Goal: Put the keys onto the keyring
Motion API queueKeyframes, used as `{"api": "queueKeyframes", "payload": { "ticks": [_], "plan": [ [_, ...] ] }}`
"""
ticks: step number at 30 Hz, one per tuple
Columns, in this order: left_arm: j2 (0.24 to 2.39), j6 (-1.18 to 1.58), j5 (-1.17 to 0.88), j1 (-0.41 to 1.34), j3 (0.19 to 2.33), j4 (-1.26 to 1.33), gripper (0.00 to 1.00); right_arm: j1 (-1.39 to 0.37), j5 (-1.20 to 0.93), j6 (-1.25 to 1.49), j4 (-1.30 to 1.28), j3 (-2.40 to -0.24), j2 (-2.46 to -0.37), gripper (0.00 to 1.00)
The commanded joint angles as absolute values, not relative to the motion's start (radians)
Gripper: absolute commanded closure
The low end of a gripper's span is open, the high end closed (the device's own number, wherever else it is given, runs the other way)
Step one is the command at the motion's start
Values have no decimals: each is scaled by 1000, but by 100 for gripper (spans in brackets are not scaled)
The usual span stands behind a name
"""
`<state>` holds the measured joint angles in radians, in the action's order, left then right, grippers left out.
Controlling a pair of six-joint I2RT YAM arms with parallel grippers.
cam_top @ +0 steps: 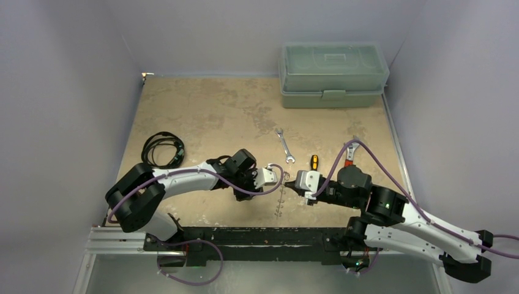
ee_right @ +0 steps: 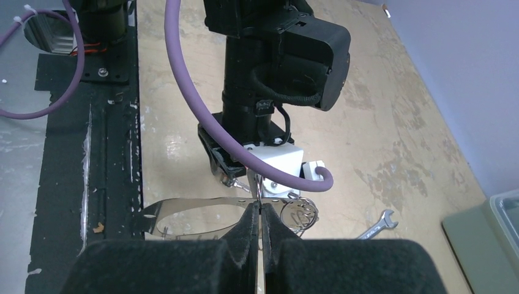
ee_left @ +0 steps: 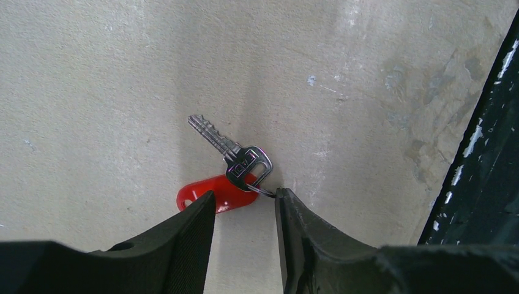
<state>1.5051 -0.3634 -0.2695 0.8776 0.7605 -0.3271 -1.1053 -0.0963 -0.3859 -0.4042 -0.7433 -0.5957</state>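
A silvery key [ee_left: 227, 149] with a red plastic tag [ee_left: 211, 191] lies on the tan table just ahead of my left gripper [ee_left: 245, 205]. The jaws stand apart around it. The thin wire ring through the key's head touches the tip of the right finger [ee_left: 287, 214], and the left finger covers part of the tag. My right gripper [ee_right: 260, 211] is shut on the keyring [ee_right: 202, 202], a thin shiny loop held high over the table, with small wire loops [ee_right: 300, 214] at its right end. In the top view the two grippers [cam_top: 270, 177] [cam_top: 295, 184] meet nose to nose.
A small open-ended spanner [cam_top: 284, 147], an orange-and-black tool [cam_top: 314, 162] and a red-handled tool [cam_top: 349, 153] lie behind the grippers. A green toolbox [cam_top: 333, 73] stands at the back right. A coiled black cable [cam_top: 162, 149] lies at the left. The black base rail [ee_left: 483, 159] borders the table.
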Motion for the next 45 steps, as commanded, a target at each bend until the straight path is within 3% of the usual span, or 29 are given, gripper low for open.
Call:
{"api": "queueKeyframes", "payload": {
  "ticks": [1,15,24,26,28,32,34,35,41,45],
  "plan": [
    [1508,-415,-264,879,775,-337,61,-1106,-107,-375,-340,-741,-579,100],
    [1507,-449,-321,879,760,-321,99,-1106,-106,-373,-334,-737,-583,100],
    [1427,-465,-303,879,758,-318,100,-1106,-104,-370,-333,-735,-578,100],
    [1404,-467,-251,879,763,-308,94,-1106,-105,-370,-333,-735,-578,100],
    [1388,-470,-212,878,764,-304,81,-1106,-105,-370,-333,-736,-579,100],
    [1342,-413,-211,878,725,-257,72,-1106,-101,-365,-334,-736,-577,100],
    [1309,-328,-201,879,694,-194,56,-1106,-97,-366,-335,-737,-574,100],
    [1292,-278,-183,880,679,-169,52,-1106,-95,-366,-336,-738,-573,100],
    [1105,25,-71,881,564,-27,50,-1106,-56,-373,-334,-733,-560,100],
    [1069,87,-25,881,545,-51,50,-1106,-21,-381,-321,-724,-542,100]
  ]
}}
